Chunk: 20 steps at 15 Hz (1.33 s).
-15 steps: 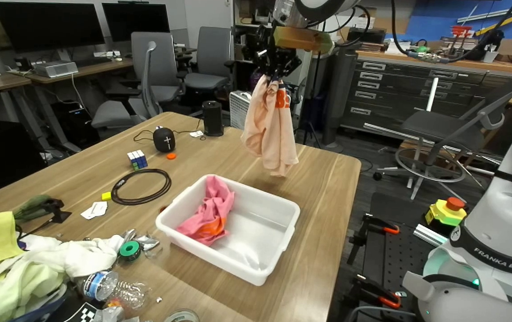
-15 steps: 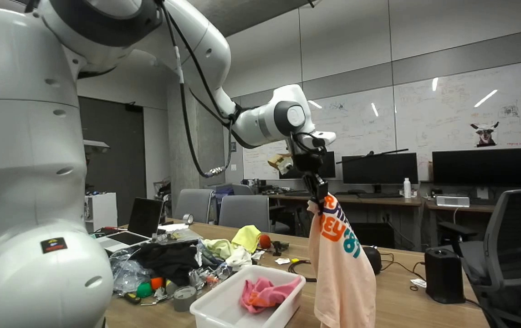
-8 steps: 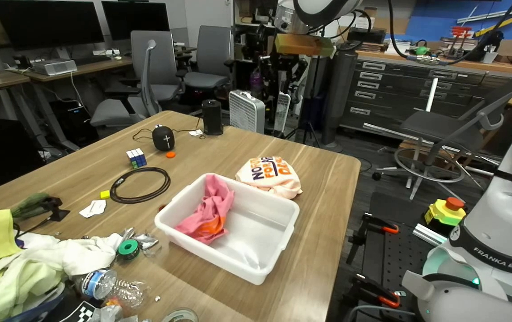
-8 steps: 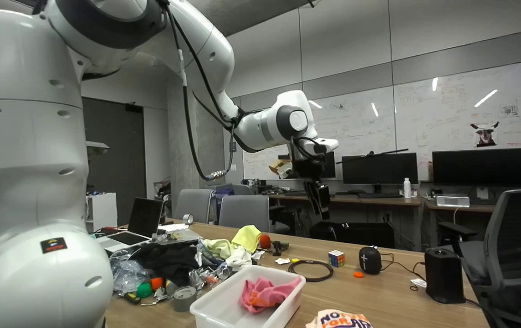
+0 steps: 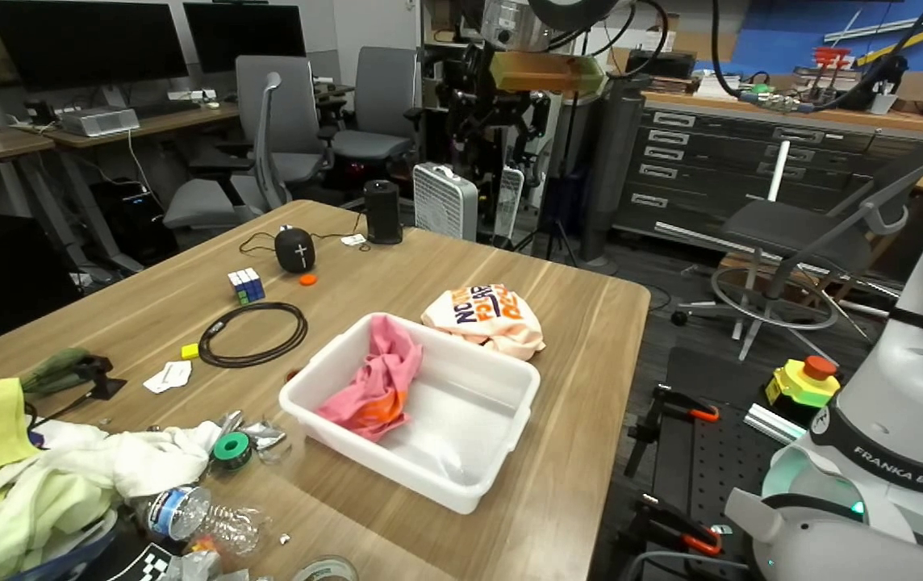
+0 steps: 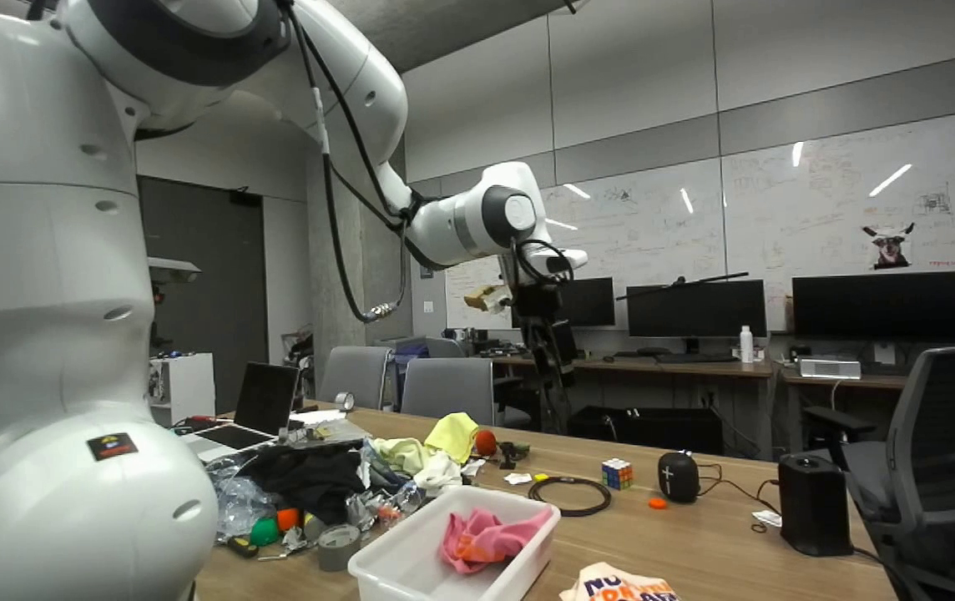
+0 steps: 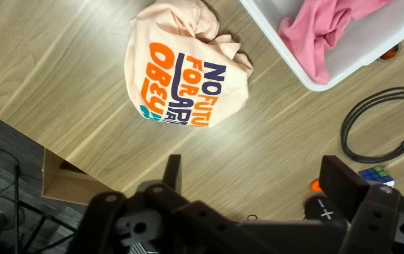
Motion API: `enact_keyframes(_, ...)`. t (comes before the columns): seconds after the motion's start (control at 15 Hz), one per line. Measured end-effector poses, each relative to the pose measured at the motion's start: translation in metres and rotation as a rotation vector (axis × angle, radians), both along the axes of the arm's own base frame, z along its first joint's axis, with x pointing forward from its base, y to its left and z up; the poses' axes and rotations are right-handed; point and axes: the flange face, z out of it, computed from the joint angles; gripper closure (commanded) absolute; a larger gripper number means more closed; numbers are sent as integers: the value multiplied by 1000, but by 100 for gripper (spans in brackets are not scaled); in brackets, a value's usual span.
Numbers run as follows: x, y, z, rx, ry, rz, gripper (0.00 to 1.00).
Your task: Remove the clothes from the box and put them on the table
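Claw [image 7: 253, 173] spread | box [image 5: 449, 420]: one pink garment [image 5: 381, 383] | table [image 5: 578, 383]: one peach garment [image 7: 188, 77]

showing a white, rounded arm [image 6: 52, 275] with dark grey rings [image 6: 202, 60] | carrying a black cable [image 6: 332, 225] with a silvery connector [image 6: 380, 311] | bearing a red-marked black sticker [image 6: 112, 446] | wearing a black band [image 5: 897, 466] lettered FRANKA EMIKA in white | ending in a black gripper [image 7: 251, 169] with two blocky fingers [image 7: 343, 187] and grey plates [image 7: 152, 221]
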Motion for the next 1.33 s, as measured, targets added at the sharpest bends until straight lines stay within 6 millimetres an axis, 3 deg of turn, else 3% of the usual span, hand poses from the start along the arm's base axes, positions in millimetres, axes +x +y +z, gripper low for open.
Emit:
enact_keyframes(0.4, -13, 99, 39, -28, -38, 236, 0)
enact_keyframes(0.67, -21, 164, 46, -27, -48, 385, 0)
enact_keyframes(0.93, -24, 206, 31, -18, -15, 500, 0)
enact_keyframes(1.33, -10, 239, -26, -12, 92, 588, 0)
